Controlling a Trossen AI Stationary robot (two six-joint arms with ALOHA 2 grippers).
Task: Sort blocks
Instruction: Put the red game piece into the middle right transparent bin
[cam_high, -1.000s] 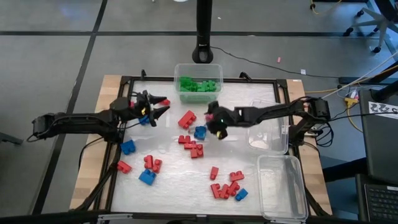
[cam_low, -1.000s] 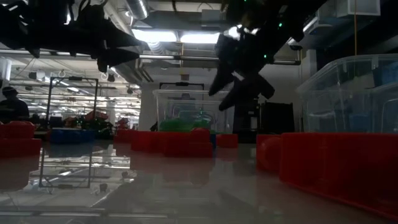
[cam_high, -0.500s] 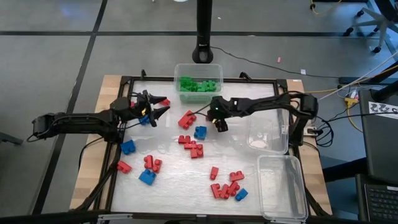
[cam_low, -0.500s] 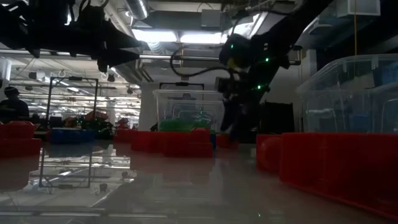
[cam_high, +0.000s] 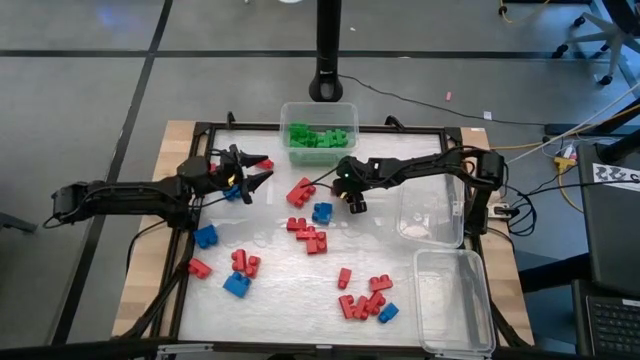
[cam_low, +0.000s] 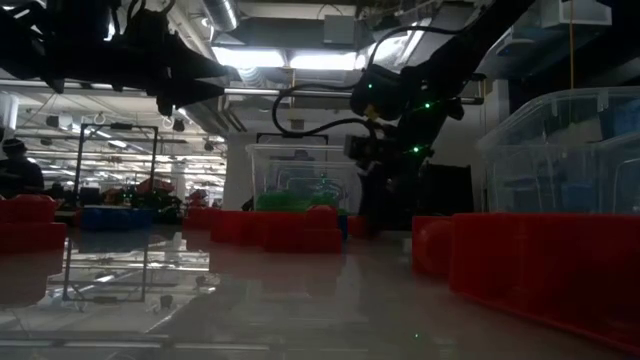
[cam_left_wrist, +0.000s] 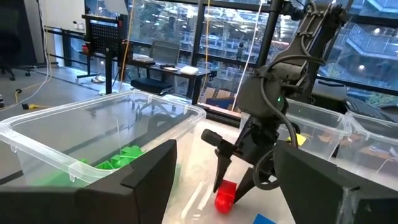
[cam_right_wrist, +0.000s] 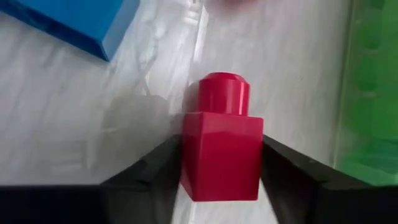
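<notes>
Now, on the left, left claw open and up off the surface, just past a blue block. Over in the middle, right claw down low, squeezing a small red block from both sides, beside a blue brick. Farther back, green blocks in a clear tub.

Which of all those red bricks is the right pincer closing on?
The single-stud red brick between the right pincer's fingers, by the blue brick below the green tub; the other red ones lie untouched.
</notes>
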